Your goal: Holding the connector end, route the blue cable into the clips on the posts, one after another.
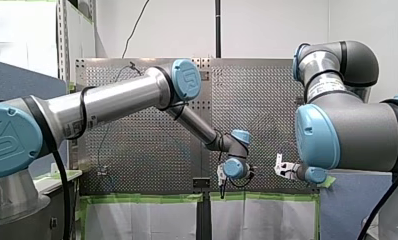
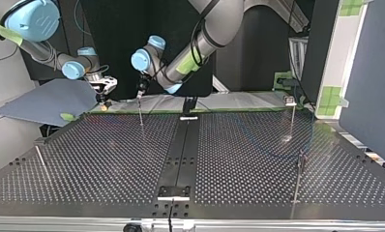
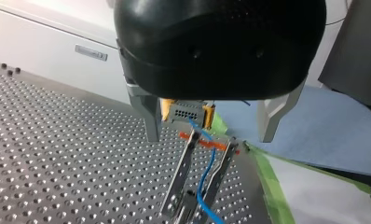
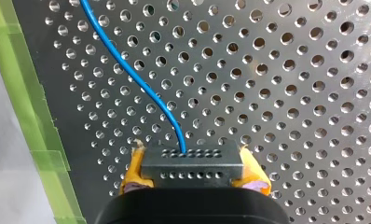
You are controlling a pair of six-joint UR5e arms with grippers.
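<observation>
Blue cable (image 4: 135,79) curving from grey connector (image 4: 191,163), right fingers (image 4: 133,170) clamping it, holes plain only in wrist views, left fingers (image 3: 181,177) unclear

Bright, even white light fills the room in the front view, washing the back wall (image 1: 272,25) pale and laying a soft grey sheen on the perforated tabletop (image 1: 152,150). Seen from across the tabletop, the far backdrop (image 2: 113,29) sits dark while the metal glints with small highlights. Close in, the left tool (image 3: 189,212) catches glare along its metal fingers (image 3: 181,172) beneath a shadowed black housing (image 3: 221,42).
</observation>
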